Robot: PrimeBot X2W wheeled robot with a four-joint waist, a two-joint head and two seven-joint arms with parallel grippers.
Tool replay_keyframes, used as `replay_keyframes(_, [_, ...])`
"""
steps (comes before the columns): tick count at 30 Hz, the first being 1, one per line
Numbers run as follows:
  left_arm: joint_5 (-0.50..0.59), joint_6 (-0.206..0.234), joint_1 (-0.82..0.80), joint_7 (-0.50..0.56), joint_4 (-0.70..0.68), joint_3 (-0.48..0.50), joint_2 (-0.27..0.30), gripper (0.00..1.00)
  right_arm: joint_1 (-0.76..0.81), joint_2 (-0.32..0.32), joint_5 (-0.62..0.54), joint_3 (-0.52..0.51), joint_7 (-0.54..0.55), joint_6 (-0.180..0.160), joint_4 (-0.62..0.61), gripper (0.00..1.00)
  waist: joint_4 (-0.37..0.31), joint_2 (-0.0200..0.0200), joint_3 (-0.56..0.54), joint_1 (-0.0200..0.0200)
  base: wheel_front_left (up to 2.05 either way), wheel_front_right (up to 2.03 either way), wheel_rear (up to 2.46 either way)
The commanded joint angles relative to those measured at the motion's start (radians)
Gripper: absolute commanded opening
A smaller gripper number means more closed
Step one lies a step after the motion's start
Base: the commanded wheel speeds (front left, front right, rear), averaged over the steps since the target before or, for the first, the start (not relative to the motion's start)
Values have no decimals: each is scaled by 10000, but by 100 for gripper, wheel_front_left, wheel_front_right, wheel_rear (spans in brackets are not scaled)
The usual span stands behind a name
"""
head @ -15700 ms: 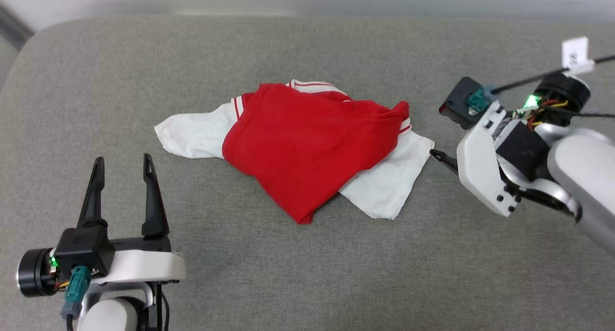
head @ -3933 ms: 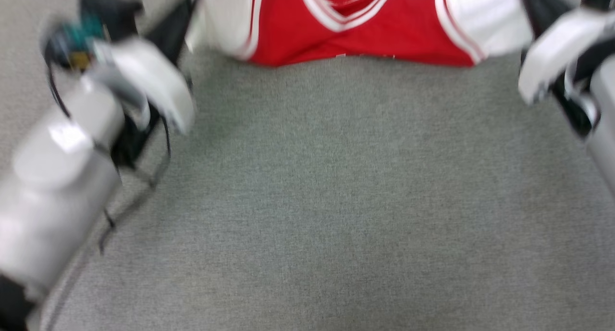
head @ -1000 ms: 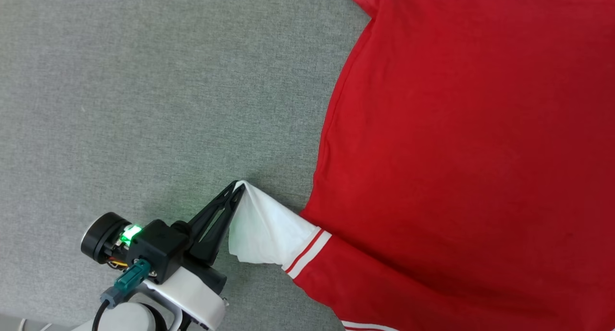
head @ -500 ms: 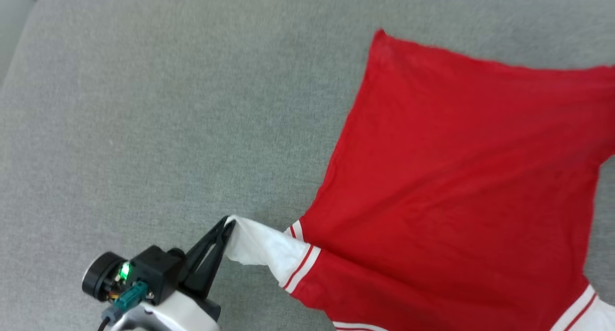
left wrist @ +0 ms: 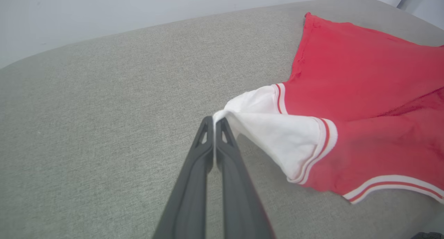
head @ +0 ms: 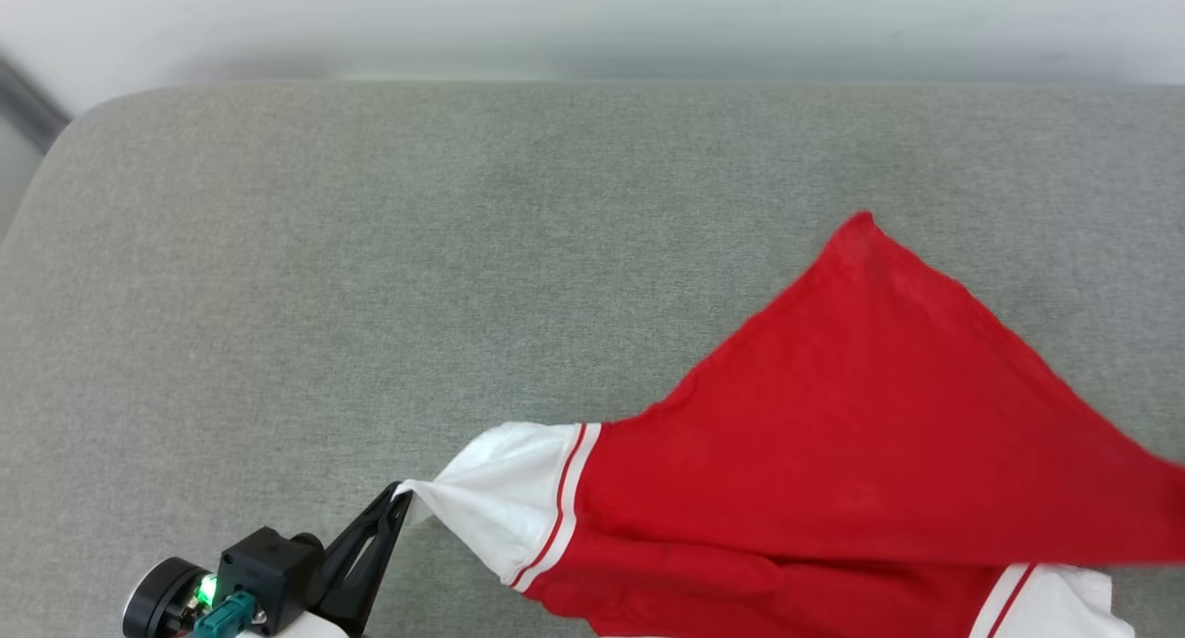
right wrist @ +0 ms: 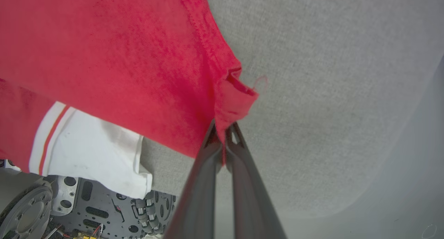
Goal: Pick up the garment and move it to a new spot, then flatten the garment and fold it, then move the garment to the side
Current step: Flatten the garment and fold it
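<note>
The grey cushion (head: 370, 249) carries the work, and the garment (head: 833, 416) sits over its near right part. The red body is pulled into a slanting sheet that rises to a point toward the cushion's middle right. The garment is back side up, so no lettering shows. Below the cushion's near edge, in the right wrist view, the robot's wheeled base (right wrist: 104, 211) shows, and one white sleeve (right wrist: 97, 152) hangs past that edge above it.

The left pincer (head: 400, 492) is at the cushion's near edge, left of middle. It is clenched on the cuff of the other white sleeve (head: 500, 499), which stretches taut from its tips. The right pincer (right wrist: 223, 126) is toward the cushion's right side, clamped on a red hem corner (right wrist: 236, 93); the cloth runs in between its closed fingers.

With the cloth pinched at two far-apart points and not lying smooth, this looks like the flattening step. Folding is not yet begun.

The next move calls for the right pincer to let go of the hem while the left keeps its hold on the sleeve. One grip is on a sleeve and the other on a hem, so the sheet will likely lie skewed, and a regrasp may be needed before it is laid flat.
</note>
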Motion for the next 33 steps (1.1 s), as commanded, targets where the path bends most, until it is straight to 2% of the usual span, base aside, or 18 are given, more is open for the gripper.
replay_keyframes(1, [-31, 45, 123, -44, -19, 23, 45, 0, 763, 39, 112, -157, -180, -7, -77, 0, -154, 0, -128, 1, 0, 0, 0])
replay_keyframes(7, [-50, -20, 203, -75, 30, 42, 90, 0, 3257, 582, 218, -661, -697, -7, 28, 0, -295, 0, -138, 1, 0, 0, 0])
replay_keyframes(11, [-44, -25, 170, -75, 108, 40, 70, 0, 3919, 1121, 125, -1068, -926, -7, 78, 0, -366, 0, -133, 1, 0, 0, 0])
replay_keyframes(12, [-48, -38, 159, -74, 126, 38, 57, 0, 3931, 1224, 69, -1215, -985, -7, 28, 41, -384, 0, -136, 1, 0, 0, 0])
replay_keyframes(13, [-58, -42, 164, -76, 147, 42, 52, 0, 3866, 1299, -6, -1385, -1058, -7, -43, 100, -414, 0, -150, 1, 0, 0, 0])
replay_keyframes(19, [-16, -98, 80, -83, 208, 19, -3, 0, 2883, 1086, -416, -2602, -1185, -7, -1177, 100, -433, 0, -169, 1, 0, 0, 0])
replay_keyframes(24, [112, -146, -122, -97, 210, 15, -90, 0, 1381, 805, -668, -3088, -629, -7, -2142, 100, -287, 0, 73, 1, 0, 0, 0])
replay_keyframes(28, [230, -212, -363, -78, 222, 11, -179, 0, -210, 667, -1071, -2340, 237, -7, -2541, 100, -120, 0, 401, 1, 0, 0, 0])
replay_keyframes(33, [443, -289, -719, -8, 215, -19, -308, 0, -2457, 1225, -1525, -731, 1560, -7, -2023, 100, 115, 0, 883, 1, 0, 0, 0])
